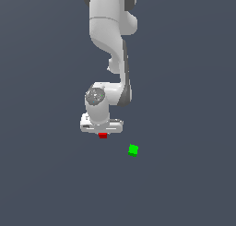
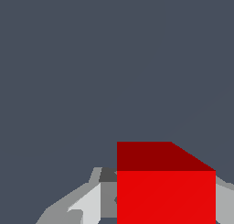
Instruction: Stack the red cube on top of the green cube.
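- Looking at the exterior view, the gripper [image 1: 102,132] hangs below the white arm with the red cube [image 1: 103,135] showing just under the hand.
- The wrist view fills with the red cube [image 2: 166,191], a grey finger [image 2: 82,205] against one flank and another finger [image 2: 225,202] at the opposite flank; the gripper reads as pinching the cube between its fingers.
- Whether the cube is off the floor or resting on it cannot be settled from these renders.
- The green cube [image 1: 133,150] sits alone on the grey floor, apart from the gripper, toward the exterior view's right and lower in that picture. It does not appear in the wrist view.
- Judgement: the grasp step looks complete; the carry is what remains.
- The deciding relation: the green cube lies diagonally off the gripper, to the exterior view's right and nearer that picture's bottom edge, so the coming move calls for travel that way before lowering.
- Risk, as a judgement: both cubes are small, so slight misalignment could tip the stack.
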`<state>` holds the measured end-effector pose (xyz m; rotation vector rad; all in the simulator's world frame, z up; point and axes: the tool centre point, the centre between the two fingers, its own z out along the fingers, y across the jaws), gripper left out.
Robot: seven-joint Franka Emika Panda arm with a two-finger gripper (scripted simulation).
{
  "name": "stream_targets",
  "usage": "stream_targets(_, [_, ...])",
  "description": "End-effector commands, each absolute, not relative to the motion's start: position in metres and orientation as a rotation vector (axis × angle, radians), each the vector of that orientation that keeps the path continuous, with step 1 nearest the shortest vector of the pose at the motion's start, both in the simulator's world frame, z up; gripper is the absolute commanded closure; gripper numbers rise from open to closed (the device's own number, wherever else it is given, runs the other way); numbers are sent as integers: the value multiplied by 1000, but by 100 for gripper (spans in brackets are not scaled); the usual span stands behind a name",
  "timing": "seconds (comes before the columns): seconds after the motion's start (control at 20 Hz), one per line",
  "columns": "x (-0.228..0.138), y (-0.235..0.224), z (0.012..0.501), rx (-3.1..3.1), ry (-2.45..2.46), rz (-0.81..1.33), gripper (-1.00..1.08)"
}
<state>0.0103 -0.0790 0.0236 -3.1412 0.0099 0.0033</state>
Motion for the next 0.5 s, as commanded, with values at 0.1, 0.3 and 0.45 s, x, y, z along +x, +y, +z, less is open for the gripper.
stream_targets(0.1, [10,-79,39,-3141,10,1,108])
stream_targets(0.3, [10,-79,65,-3141,10,1,108])
stream_targets(0.45, [10,-79,87,-3141,10,1,108])
